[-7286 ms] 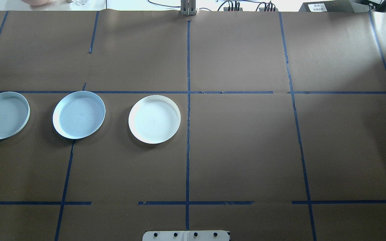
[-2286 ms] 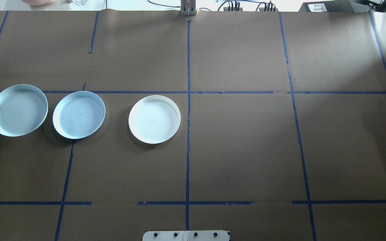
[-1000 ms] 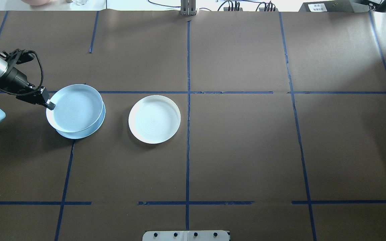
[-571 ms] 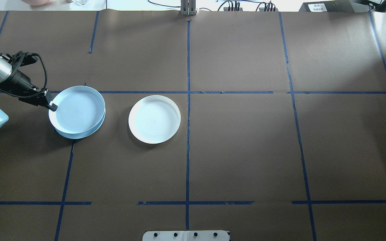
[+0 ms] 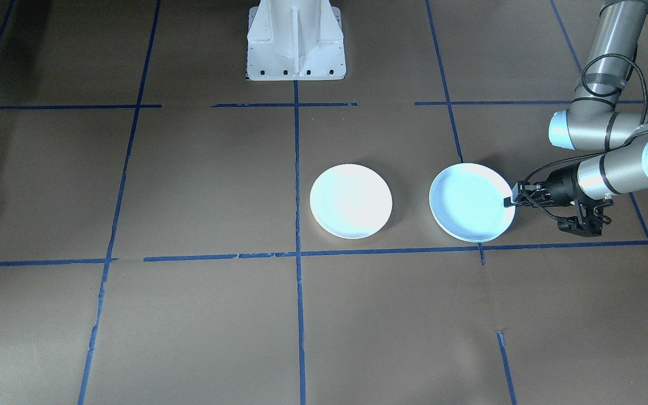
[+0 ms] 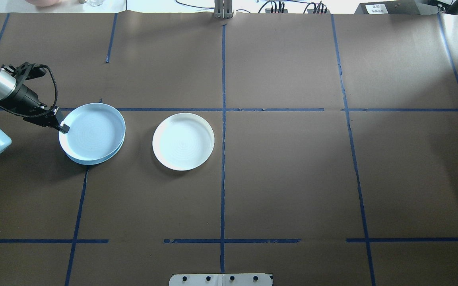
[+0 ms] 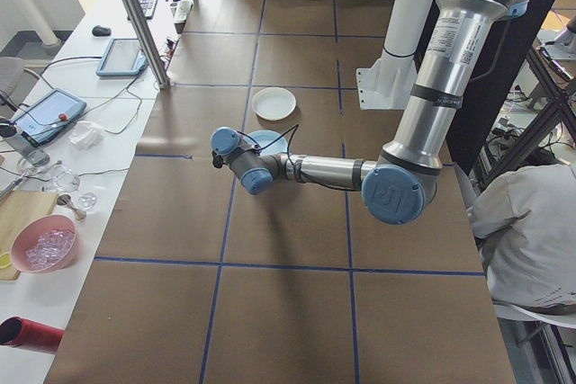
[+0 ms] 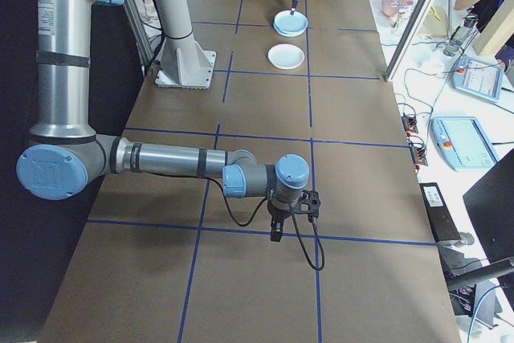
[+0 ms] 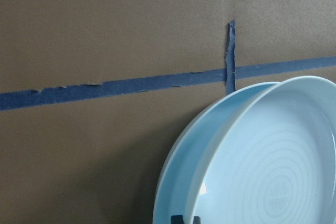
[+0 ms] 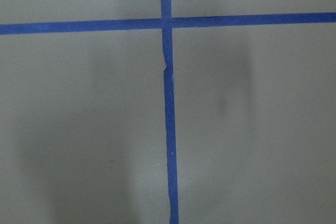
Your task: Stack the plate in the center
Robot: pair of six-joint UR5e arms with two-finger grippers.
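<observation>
Brown paper covers the table (image 6: 292,178), w/ blue tape lines (image 6: 223,159) gridding it. Going left to right in the overhead view: left gripper (image 6: 63,127) is seen at the left rim of a pale blue plate (image 6: 94,131), fingers pinched on that rim, so the plate is grasped. Held plate sits over a second pale blue plate (image 6: 94,161), slightly offset; only a crescent of the lower one's rim shows at the near side. Whether the two are touching can't be told. Just right of the pair, apart from them, a brighter white plate (image 6: 183,142) lies flat beside the centre tape line. Right gripper (image 8: 276,233) shows only in the right side view, well above bare paper; its state can't be told.
</observation>
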